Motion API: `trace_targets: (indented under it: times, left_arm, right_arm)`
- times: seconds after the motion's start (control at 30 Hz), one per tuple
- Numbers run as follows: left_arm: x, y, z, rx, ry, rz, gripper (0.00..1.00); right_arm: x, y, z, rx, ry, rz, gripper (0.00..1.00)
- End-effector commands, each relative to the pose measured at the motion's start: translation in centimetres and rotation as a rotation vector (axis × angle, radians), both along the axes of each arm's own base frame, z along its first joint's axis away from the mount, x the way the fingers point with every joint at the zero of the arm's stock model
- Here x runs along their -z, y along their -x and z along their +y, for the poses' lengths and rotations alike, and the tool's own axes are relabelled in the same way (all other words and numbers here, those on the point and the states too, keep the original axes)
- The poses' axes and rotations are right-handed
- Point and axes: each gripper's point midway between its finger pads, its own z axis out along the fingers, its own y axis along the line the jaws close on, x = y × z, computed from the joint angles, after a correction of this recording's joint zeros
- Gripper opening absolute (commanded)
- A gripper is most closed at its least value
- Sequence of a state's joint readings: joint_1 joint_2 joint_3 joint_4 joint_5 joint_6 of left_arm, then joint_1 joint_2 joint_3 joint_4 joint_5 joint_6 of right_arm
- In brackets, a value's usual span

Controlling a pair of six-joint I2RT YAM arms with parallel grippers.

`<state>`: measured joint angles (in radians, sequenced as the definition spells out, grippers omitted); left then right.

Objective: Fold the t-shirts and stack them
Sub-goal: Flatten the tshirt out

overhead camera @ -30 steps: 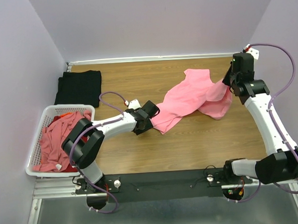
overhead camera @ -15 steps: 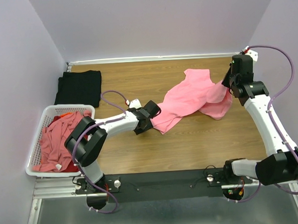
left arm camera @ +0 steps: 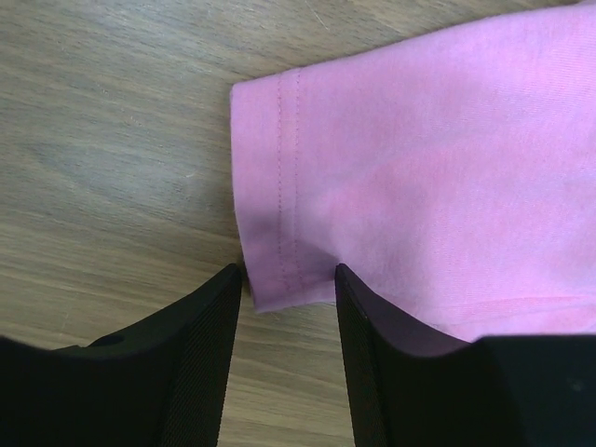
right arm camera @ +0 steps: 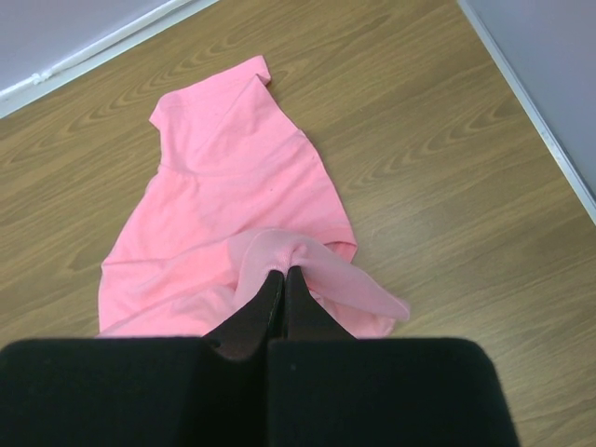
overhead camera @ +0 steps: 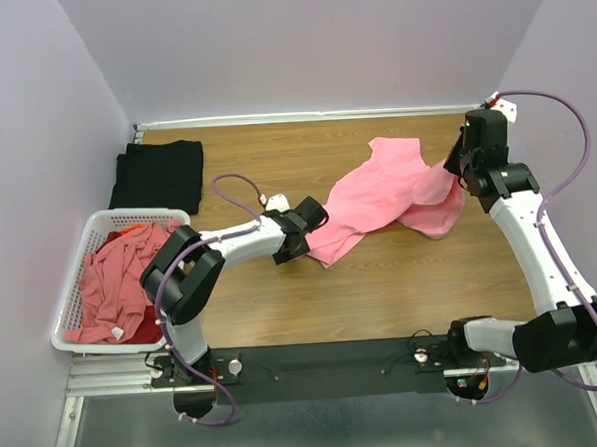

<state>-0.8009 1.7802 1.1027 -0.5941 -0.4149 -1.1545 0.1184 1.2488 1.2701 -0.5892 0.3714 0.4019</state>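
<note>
A white slatted plastic basket (overhead camera: 143, 213) is sitting at the near left corner of the wooden surface (overhead camera: 382, 289), its long side lying close along the left wall. Pale lavender walls (overhead camera: 309, 43) are enclosing the surface on three sides. A white strip (overhead camera: 303, 116) is running along the far edge, and a grey metal sheet (overhead camera: 319, 423) is lying beyond the near edge.

one white basket (overhead camera: 143, 213), one black shirt (overhead camera: 159, 177) and one pink shirt (overhead camera: 377, 194) outside it.
</note>
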Motion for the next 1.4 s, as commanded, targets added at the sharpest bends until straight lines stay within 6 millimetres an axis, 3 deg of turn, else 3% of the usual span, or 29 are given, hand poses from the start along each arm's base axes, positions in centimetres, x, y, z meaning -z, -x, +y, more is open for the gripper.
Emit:
trace_targets:
  times: [0.0,0.07,0.2,0.27,0.3,0.33,0.4,0.5,0.6,0.7,0.8,0.87,0.9,0.93,1.0,1.03,1.07,1.1,1.13,1.2,1.23,1.27,1.37]
  left_arm:
    - [2.1,0.8,1.6,0.006,-0.107,0.055,0.52]
    - [2.3,1.0,1.8,0.017,-0.126,0.076,0.5]
    - [3.2,1.9,2.0,0.044,-0.149,0.127,0.37]
    - [3.4,2.3,2.6,0.048,-0.167,0.143,0.22]
    - [3.4,2.3,2.6,0.048,-0.167,0.143,0.22]
    - [3.6,2.4,2.7,0.051,-0.174,0.147,0.1]
    - [3.9,2.7,3.1,0.049,-0.185,0.156,0.0]
    - [3.6,2.7,3.6,0.031,-0.205,0.147,0.0]
    - [1.1,1.8,4.6,-0.014,-0.231,0.093,0.0]
    - [-3.2,-0.5,7.0,-0.089,-0.276,-0.001,0.0]
    - [-9.4,-3.3,10.6,-0.171,-0.332,-0.13,0.0]
    - [-13.3,-5.4,11.8,-0.209,-0.333,-0.216,0.0]
    - [-15.0,-6.5,13.6,-0.257,-0.35,-0.25,0.0]
    - [-18.1,-7.8,14.0,-0.248,-0.337,-0.305,0.0]
    - [-21.7,-9.4,16.0,-0.286,-0.345,-0.381,0.0]
    - [-23.4,-10.1,16.7,-0.298,-0.343,-0.412,0.0]
    - [-26.7,-11.4,16.9,-0.282,-0.331,-0.48,0.0]
    - [-28.6,-12.1,17.6,-0.289,-0.326,-0.513,0.0]
    - [-32.5,-12.9,17.8,-0.269,-0.323,-0.593,0.0]
    - [-36.4,-13.4,18.1,-0.264,-0.327,-0.682,0.0]
    - [-38.5,-13.2,18.5,-0.274,-0.333,-0.729,0.0]
    - [-41.7,-13.1,18.7,-0.293,-0.3,-0.817,0.0]
    - [-47.5,-11.2,19.6,-0.284,-0.28,-0.965,0.0]
  right_arm:
    - [-1.2,0.1,0.2,-0.006,0.0,-0.051,0.01]
    - [-1.5,0.2,0.2,-0.007,0.002,-0.058,0.01]
    - [-2.1,0.1,0.2,-0.005,0.003,-0.072,0.01]
    - [-2.2,0.2,0.2,-0.005,0.002,-0.077,0.01]
    - [-2.3,0.2,0.2,-0.005,0.002,-0.079,0.01]
    - [-2.2,0.3,0.1,-0.003,0.002,-0.079,0.01]
    - [-2.3,0.4,0.2,-0.004,0.001,-0.084,0.01]
    - [-2.2,0.4,0.7,-0.016,0.001,-0.084,0.01]
    - [-2.4,0.2,1.0,-0.021,0.009,-0.085,0.01]
    - [-2.4,0.1,1.6,-0.025,0.022,-0.084,0.01]
    - [-2.0,-0.1,1.9,-0.014,0.031,-0.076,0.01]
    - [-1.6,-0.5,1.7,0.0,0.043,-0.061,0.01]
    - [-2.4,-0.9,1.3,0.02,0.057,-0.076,0.01]
    - [-2.6,-1.3,1.1,0.025,0.081,-0.072,0.01]
    - [-3.3,-2.3,0.2,0.068,0.128,-0.072,0.01]
    - [-5.6,-2.8,-0.1,0.09,0.138,-0.118,0.01]
    - [-6.7,-3.1,-0.5,0.103,0.162,-0.132,0.01]
    - [-7.2,-3.6,-1.1,0.134,0.194,-0.134,0.01]
    - [-10.2,-3.9,-1.4,0.144,0.208,-0.188,0.01]
    - [-12.8,-4.0,-2.0,0.176,0.228,-0.238,0.01]
    - [-13.9,-4.2,-2.0,0.176,0.233,-0.26,0.01]
    - [-16.3,-4.0,-2.2,0.176,0.239,-0.309,0.01]
    - [-20.0,-2.9,-2.0,0.131,0.25,-0.388,0.01]
